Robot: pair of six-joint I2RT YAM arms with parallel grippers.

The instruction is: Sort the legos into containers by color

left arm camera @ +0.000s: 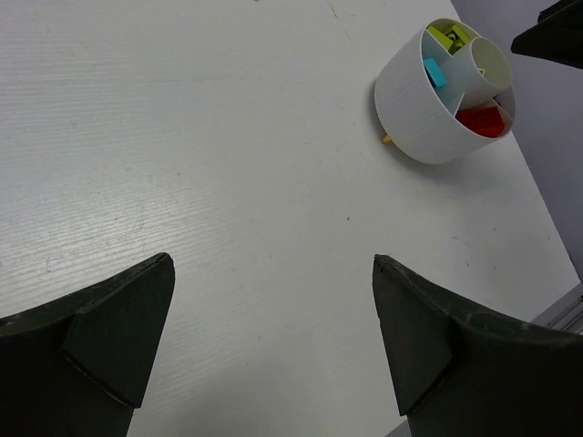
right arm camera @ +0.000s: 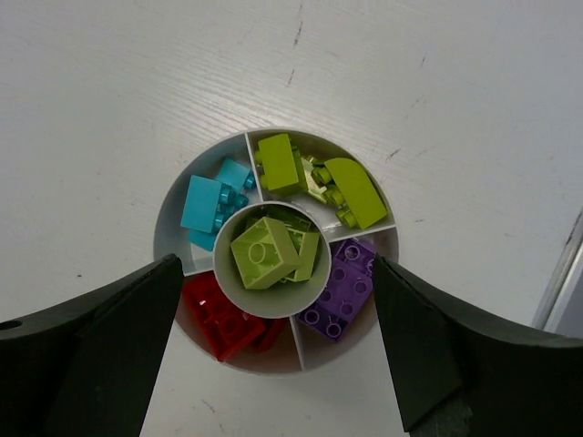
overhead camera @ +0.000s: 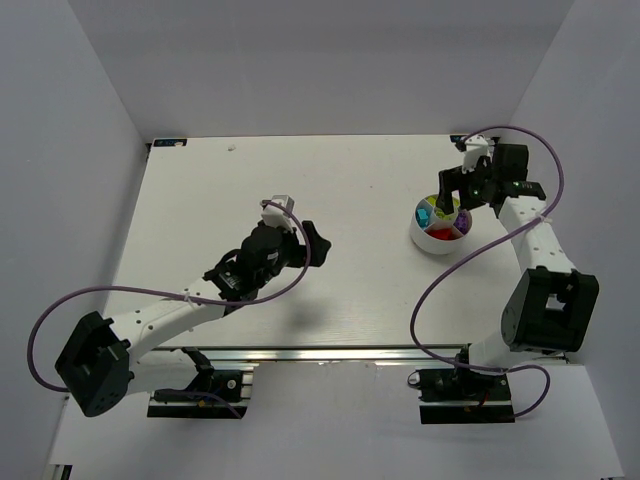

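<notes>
R gripper (right arm camera: 276, 264) hangs straight over the divided bowl (right arm camera: 164, 232), jaws wide, nothing held. L gripper (left arm camera: 273, 264) is also wide, over the table (left arm camera: 182, 109) well apart, so the R arm is nearer. No loose brick visible; in the bowl: approx 3 cyan legos (right arm camera: 202, 205), approx 3 lime legos (right arm camera: 278, 164) in a wedge plus 1–2 in the centre cup (right arm camera: 223, 273); purple legos (right arm camera: 342, 291) and red legos (right arm camera: 219, 319) are hard to count.

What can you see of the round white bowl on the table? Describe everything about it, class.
The bowl is round, white and plastic-looking, its outer wall finely ribbed. Thin walls split it into four wedges around a central cup. The wedges hold cyan bricks, lime bricks, purple bricks and red bricks; the cup holds more lime bricks. It stands upright on the white table near the right edge. The open right gripper hangs over it, apparently without touching.
</notes>
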